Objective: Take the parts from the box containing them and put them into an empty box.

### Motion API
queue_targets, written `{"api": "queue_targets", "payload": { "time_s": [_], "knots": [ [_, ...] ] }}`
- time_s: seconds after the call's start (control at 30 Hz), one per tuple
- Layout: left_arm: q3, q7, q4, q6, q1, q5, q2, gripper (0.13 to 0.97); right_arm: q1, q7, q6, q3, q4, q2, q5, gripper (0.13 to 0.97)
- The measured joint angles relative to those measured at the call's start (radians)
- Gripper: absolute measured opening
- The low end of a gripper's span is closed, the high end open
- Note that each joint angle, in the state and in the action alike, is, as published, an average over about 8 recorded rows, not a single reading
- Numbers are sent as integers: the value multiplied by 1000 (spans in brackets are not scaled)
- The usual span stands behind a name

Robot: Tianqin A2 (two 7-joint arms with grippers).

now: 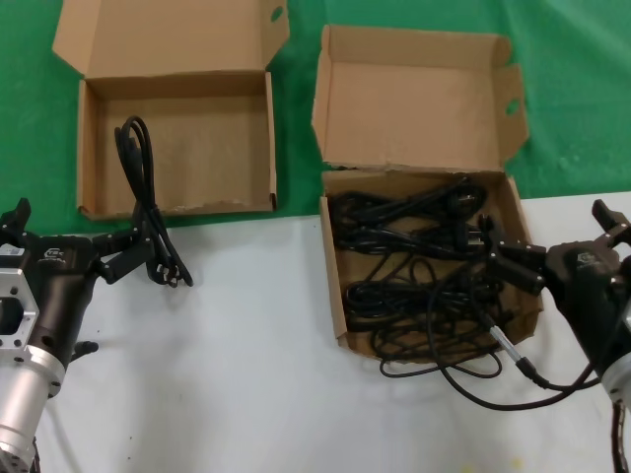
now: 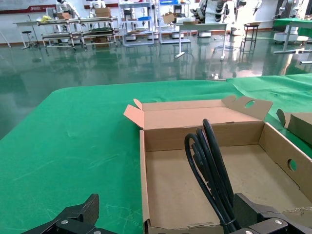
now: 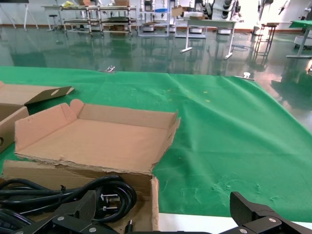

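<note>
One black power cord bundle (image 1: 138, 177) lies in the wide shallow box (image 1: 222, 148), with its plug end hanging over the ragged front edge onto the white table. My left gripper (image 1: 77, 232) is open at that front edge. The cord (image 2: 209, 170) runs just beside one finger (image 2: 258, 217), not clamped. Several more cords (image 1: 424, 266) fill the squarish deeper box (image 1: 414, 99). My right gripper (image 1: 562, 241) is open at that box's right side, with one finger (image 3: 73, 217) over the cords (image 3: 58, 195) and the other outside the box wall.
The boxes stand side by side, straddling the edge between green cloth (image 1: 30, 128) and white table (image 1: 246, 365). The robot's own thin cable with a metal connector (image 1: 513, 355) loops on the table in front of the full box. Both lids stand open at the back.
</note>
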State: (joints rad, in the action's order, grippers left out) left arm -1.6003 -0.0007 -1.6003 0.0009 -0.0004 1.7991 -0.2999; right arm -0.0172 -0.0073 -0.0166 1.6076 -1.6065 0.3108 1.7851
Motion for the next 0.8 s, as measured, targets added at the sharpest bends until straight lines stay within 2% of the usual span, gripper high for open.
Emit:
{"api": "queue_targets", "payload": {
  "time_s": [0.8],
  "knots": [
    [0,0,0,0,0,0,0,966,0,0,0,0,0,0,0,966]
  ]
}}
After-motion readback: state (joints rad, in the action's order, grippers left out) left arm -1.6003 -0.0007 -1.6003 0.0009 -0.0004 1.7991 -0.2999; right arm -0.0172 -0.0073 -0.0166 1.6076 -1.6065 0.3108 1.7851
